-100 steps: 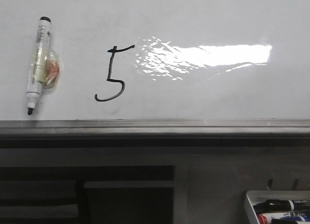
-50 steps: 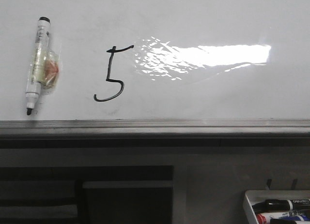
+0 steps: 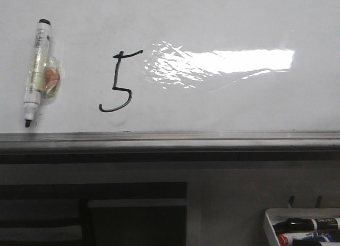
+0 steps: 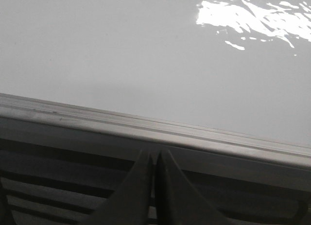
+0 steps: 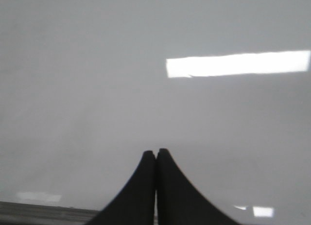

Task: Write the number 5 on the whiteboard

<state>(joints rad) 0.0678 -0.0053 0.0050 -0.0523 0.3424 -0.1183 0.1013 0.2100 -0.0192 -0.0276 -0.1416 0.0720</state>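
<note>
The number 5 [image 3: 121, 81] is drawn on the whiteboard [image 3: 212, 108], just beside the marker [image 3: 36, 70]. Left gripper [image 4: 154, 159] and right gripper [image 5: 155, 154] are clenched on nothing. Task is judged done; arms should be kept clear of the ink so it is not smeared.

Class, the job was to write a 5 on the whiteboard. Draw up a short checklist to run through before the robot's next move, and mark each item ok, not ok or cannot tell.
1. A digit 5 is drawn on the whiteboard: ok, top bar, stem and curled tail all show.
2. Digit is clear of the light glare: ok, only the bar's end nears it.
3. Marker is released: ok, it lies on the board left of the digit, no gripper on it.
4. Marker is capped: not ok, its dark tip is bare.
5. Left gripper empty: ok, fingers shut on nothing.
6. Right gripper empty: ok, fingers shut on nothing.
</note>
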